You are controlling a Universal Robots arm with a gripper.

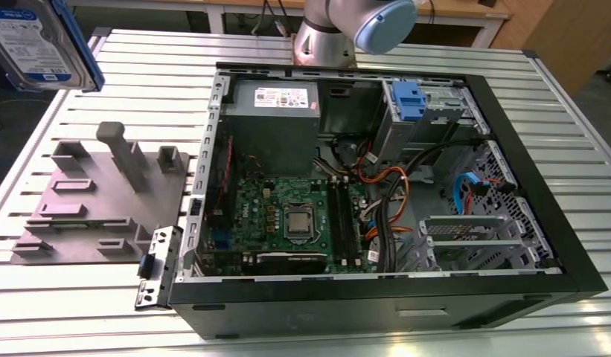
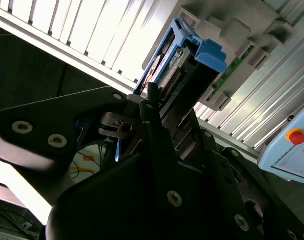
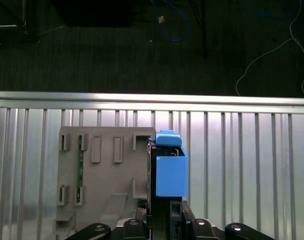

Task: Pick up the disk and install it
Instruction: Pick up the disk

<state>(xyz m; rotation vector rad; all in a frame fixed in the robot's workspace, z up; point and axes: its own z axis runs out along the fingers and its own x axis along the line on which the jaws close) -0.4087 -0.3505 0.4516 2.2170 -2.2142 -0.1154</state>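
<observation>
**Slatted table, disk aloft: pick-up done, install pending**

Slatted metal table (image 1: pixel 543 97) carries an open computer case (image 1: pixel 385 290). A grey parts tray (image 1: pixel 87 216) sits just beside the case, on the exterior view's left. The disk (image 1: pixel 32 41) is raised clear of the table, well apart from the case, past its far corner on the exterior view's left, label face showing. In both wrist views the gripper (image 3: pixel 164 217) is clamped on the disk's near end, w/ the blue side rails running away from it & the tray below.

Judgement: pick-up looks complete and the carry is in hand. No part of the disk is in the case yet.

The drive bay (image 1: pixel 424 111) w/ the blue clip, at the case's far side, is prob. the target slot. Getting there calls for:
- clearing the case wall;
- squaring the rails to the bay opening;
- keeping off the loose cables (image 1: pixel 385 182) near the bay.
</observation>
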